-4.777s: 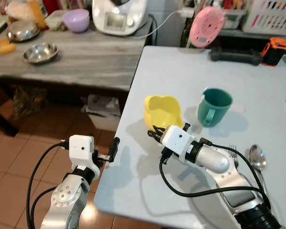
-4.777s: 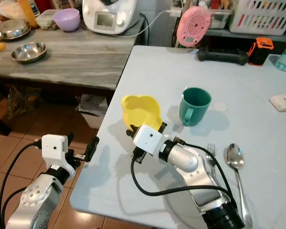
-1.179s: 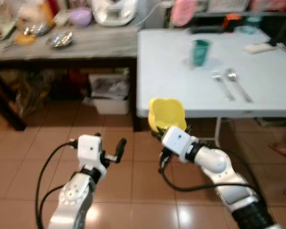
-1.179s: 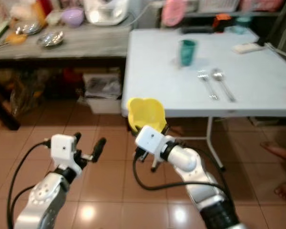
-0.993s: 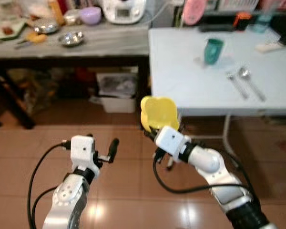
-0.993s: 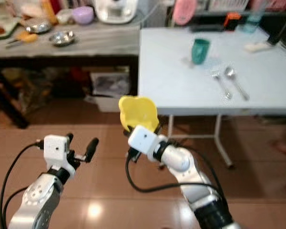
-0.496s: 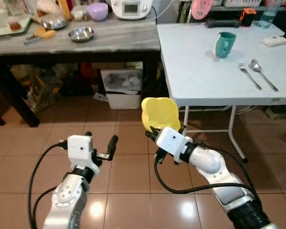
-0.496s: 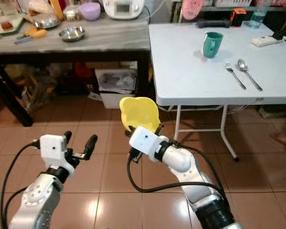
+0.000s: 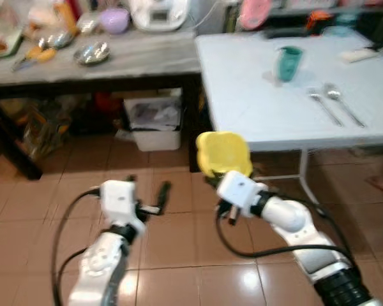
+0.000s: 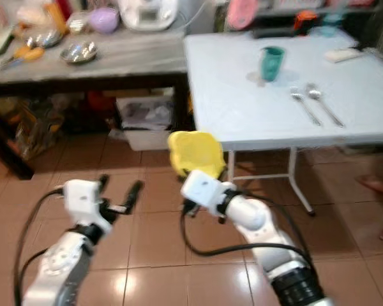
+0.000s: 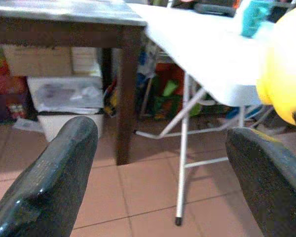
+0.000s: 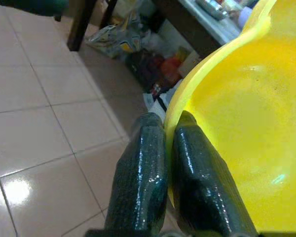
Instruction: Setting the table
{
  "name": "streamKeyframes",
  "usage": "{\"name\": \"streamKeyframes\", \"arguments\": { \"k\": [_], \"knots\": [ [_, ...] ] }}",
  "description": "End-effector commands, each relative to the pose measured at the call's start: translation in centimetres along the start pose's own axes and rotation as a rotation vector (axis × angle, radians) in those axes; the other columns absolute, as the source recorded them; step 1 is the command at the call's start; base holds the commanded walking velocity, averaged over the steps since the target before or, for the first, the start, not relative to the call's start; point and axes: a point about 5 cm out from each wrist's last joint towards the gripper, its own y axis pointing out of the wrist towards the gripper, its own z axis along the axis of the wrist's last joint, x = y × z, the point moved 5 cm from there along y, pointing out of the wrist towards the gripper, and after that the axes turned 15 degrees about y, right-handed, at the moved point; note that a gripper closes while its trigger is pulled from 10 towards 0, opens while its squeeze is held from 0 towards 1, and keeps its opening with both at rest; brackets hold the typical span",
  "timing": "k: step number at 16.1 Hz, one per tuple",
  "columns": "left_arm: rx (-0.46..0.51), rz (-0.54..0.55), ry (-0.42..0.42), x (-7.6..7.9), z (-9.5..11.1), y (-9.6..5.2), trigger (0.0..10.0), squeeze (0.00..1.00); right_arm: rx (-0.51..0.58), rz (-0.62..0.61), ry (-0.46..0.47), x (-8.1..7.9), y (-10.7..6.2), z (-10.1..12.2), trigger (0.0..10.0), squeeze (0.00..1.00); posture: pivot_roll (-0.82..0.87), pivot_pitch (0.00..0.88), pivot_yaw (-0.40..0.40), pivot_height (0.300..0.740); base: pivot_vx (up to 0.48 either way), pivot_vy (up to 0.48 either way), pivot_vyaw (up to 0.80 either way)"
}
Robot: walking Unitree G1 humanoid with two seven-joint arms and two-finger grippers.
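Carrying yellow bowl (image 9: 223, 153) by its rim, pinched between closed fingers (image 12: 143, 168) of right pincer (image 9: 215, 183), above tiled floor (image 9: 38, 210) and short of white table (image 9: 268, 108), likely for placing beside fork (image 9: 323, 107), spoon (image 9: 343, 104) and green cup (image 9: 288, 62). Holding left pincer (image 11: 153, 163) wide, empty.

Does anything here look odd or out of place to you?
Yes: the yellow bowl is off the white table, pinched by its rim in the right gripper over the tiled floor, while the cup, fork and spoon sit on the table.
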Motion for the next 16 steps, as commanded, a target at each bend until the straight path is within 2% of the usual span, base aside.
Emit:
{"name": "streamKeyframes", "arguments": {
  "k": [1, 9, 14, 16],
  "knots": [
    [-0.012, 0.039, 0.018, -1.39, -0.23, -0.39, 10.0, 0.00, 0.049, 0.033, -0.011, -0.89, 0.74, 1.44, 10.0, 0.00, -0.12, 0.086, 0.056, 0.740, 0.446, 0.000, 0.00],
    [-0.023, 0.034, 0.021, -1.41, -0.38, -0.32, 10.0, 0.00, 0.048, 0.029, -0.012, -0.94, 0.74, 1.38, 10.0, 0.00, -0.12, 0.089, 0.060, 0.740, 0.427, 0.000, 0.00],
    [-0.055, 0.083, -0.009, -1.96, -0.79, -0.14, 10.0, 0.00, 0.061, 0.032, -0.012, -1.02, 0.86, 1.70, 10.0, 0.00, -0.12, 0.089, 0.058, 0.740, 0.000, 0.000, 0.00],
    [-0.046, 0.065, 0.018, -1.62, -0.60, -0.01, 10.0, 0.00, 0.062, 0.031, -0.014, -0.96, 0.91, 1.72, 10.0, 0.00, -0.12, 0.086, 0.059, 0.740, 0.000, 0.000, 0.00]
  ]
}}
